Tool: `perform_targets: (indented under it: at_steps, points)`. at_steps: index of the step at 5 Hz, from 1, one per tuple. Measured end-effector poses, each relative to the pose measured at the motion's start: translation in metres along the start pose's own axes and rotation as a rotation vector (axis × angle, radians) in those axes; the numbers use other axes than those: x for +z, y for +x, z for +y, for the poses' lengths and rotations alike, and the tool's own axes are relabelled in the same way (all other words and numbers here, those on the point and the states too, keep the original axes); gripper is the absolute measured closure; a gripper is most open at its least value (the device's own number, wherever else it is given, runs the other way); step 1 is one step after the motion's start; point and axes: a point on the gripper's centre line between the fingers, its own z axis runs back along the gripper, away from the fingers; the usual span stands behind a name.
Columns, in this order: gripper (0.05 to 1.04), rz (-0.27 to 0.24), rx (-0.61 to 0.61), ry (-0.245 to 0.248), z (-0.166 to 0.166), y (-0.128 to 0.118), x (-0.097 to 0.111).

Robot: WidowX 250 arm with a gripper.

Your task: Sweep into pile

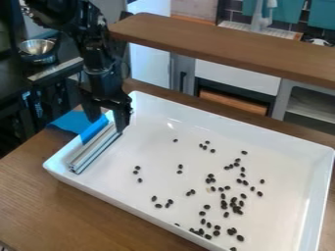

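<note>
Here we are at the left end of the white tray (152, 208), where the black gripper (107, 123) hangs over the far end of the sweeping tool (96, 147), a pale ridged bar with a blue strip. The fingers stand well apart, one on either side of the blue; we see no pinch, and can't tell if either touches it. The tool lies inside the tray along its left wall, and out across the floor are the dark beans (233, 202), loosely scattered, thickest towards the near right.

So the grip looks like our step! We want the fingers square across the tool before closing, or it may twist once it meets beans. Then we keep its edge flat on the floor: tilt it, and beans could slip under. Slow, even strokes, please, minding strays by the near wall.
</note>
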Motion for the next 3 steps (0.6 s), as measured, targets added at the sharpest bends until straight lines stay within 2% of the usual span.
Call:
perform_targets:
  at_steps: [1, 3]
  points:
    - [0.084, 0.040, 0.007, -0.012, -0.0016, -0.0067, -0.0140]
    - [0.084, 0.023, 0.022, 0.007, -0.0011, -0.0044, -0.0158]
